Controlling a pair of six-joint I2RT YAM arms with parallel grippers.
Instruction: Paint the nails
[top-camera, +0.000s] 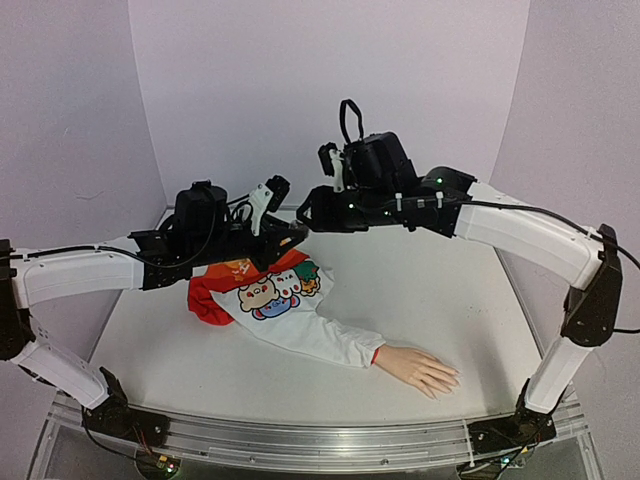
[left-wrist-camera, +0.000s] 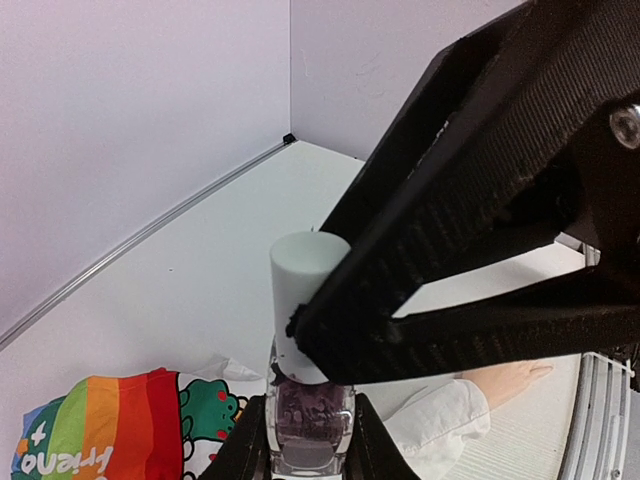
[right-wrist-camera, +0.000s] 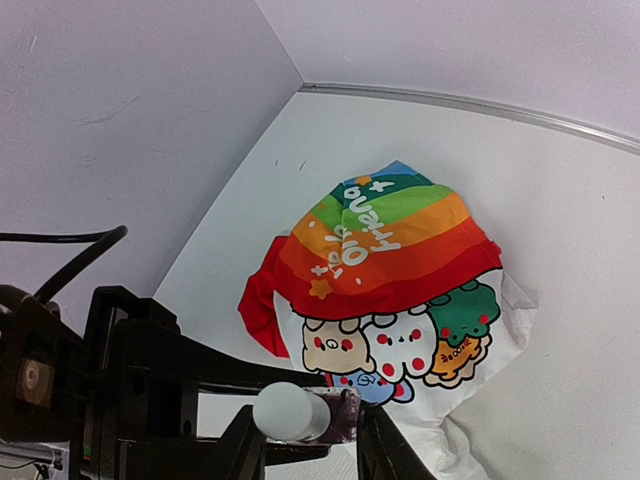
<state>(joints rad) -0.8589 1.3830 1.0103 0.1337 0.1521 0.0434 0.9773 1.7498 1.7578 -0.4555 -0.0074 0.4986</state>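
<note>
You're looking at a shirt (top-camera: 270, 295) with rainbow stripes, white lettering and cartoon animals on white, its long sleeve white with a red cuff. The mannequin hand (top-camera: 418, 368) is pale flesh-coloured. The clear bottle (left-wrist-camera: 310, 425) shows dark purple under an off-white cap (left-wrist-camera: 300, 285). The table (top-camera: 200, 370) is white, the walls (top-camera: 300, 80) pale lilac.
</note>
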